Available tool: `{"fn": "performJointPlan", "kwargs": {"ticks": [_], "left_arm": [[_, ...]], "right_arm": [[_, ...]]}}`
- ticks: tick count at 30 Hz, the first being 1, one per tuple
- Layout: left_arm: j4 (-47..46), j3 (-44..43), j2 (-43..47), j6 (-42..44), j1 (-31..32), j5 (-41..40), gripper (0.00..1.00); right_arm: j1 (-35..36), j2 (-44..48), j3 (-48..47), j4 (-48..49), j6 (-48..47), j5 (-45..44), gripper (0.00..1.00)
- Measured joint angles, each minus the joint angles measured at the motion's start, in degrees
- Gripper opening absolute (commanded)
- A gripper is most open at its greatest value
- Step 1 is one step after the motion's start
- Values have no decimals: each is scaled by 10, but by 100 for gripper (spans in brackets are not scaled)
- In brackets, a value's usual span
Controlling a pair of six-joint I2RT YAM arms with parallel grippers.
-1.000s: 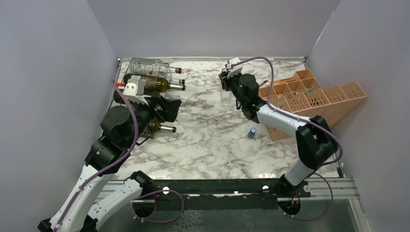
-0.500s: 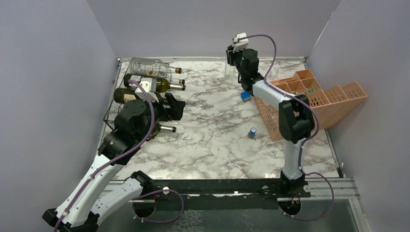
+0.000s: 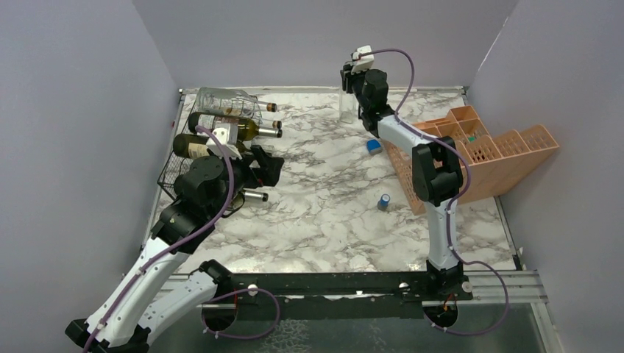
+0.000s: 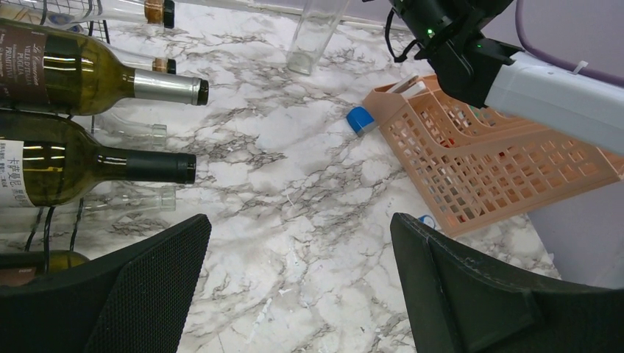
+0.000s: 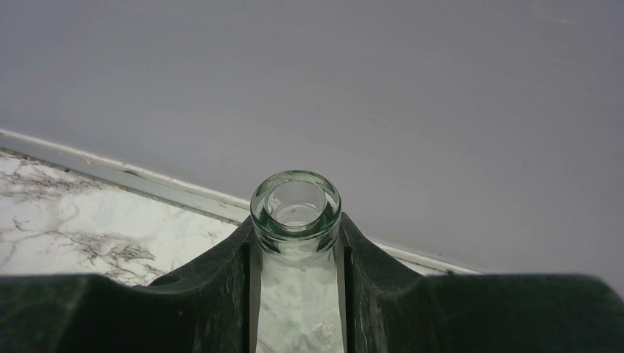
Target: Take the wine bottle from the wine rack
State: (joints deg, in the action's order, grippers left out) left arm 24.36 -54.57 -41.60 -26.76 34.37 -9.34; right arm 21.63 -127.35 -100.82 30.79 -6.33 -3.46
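The black wire wine rack [image 3: 171, 175] stands at the table's left edge with several bottles lying on it, necks pointing right. In the left wrist view a green wine bottle with a silver cap [image 4: 96, 77] lies above one with a black cap [image 4: 88, 165]. My left gripper [image 3: 268, 168] hovers just right of those necks, open and empty [image 4: 298, 220]. Far back, my right gripper [image 3: 352, 79] is shut on the neck of an upright clear glass bottle [image 3: 346, 107]. Its open mouth [image 5: 296, 209] shows between the black fingers [image 5: 221, 287], base near the marble.
A salmon-orange compartment crate [image 3: 478, 158] leans at the right. A flat blue piece [image 3: 374, 146] and a small blue cap [image 3: 384, 201] lie on the marble table [image 3: 316, 213]. Grey walls close in the back and both sides.
The right arm has stretched back toward the rear wall, carrying the clear bottle away from mid-table. The left gripper has drifted slightly right of the rack, still open.
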Motion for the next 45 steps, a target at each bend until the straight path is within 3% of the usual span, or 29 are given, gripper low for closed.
{"fn": "performJointPlan", "kwargs": {"ticks": [10, 14, 19, 24, 30, 34, 45], "left_arm": [[0, 4, 19, -11, 0, 0, 99], [1, 4, 19, -15, 0, 0, 98], [3, 4, 21, -24, 0, 0, 98], [8, 4, 31, -35, 0, 0, 97], [18, 4, 39, -50, 0, 0, 97], [21, 4, 46, -54, 0, -2, 97], [60, 8, 32, -54, 0, -8, 98]], "right_arm": [[0, 9, 58, 87, 4, 0, 33], [0, 13, 66, 95, 4, 0, 48], [0, 15, 76, 93, 1, 0, 80], [0, 27, 85, 80, -10, 0, 100], [0, 95, 117, 26, -10, 11, 99], [0, 197, 217, 13, 5, 43, 99], [0, 454, 432, -148, 21, 223, 100]]}}
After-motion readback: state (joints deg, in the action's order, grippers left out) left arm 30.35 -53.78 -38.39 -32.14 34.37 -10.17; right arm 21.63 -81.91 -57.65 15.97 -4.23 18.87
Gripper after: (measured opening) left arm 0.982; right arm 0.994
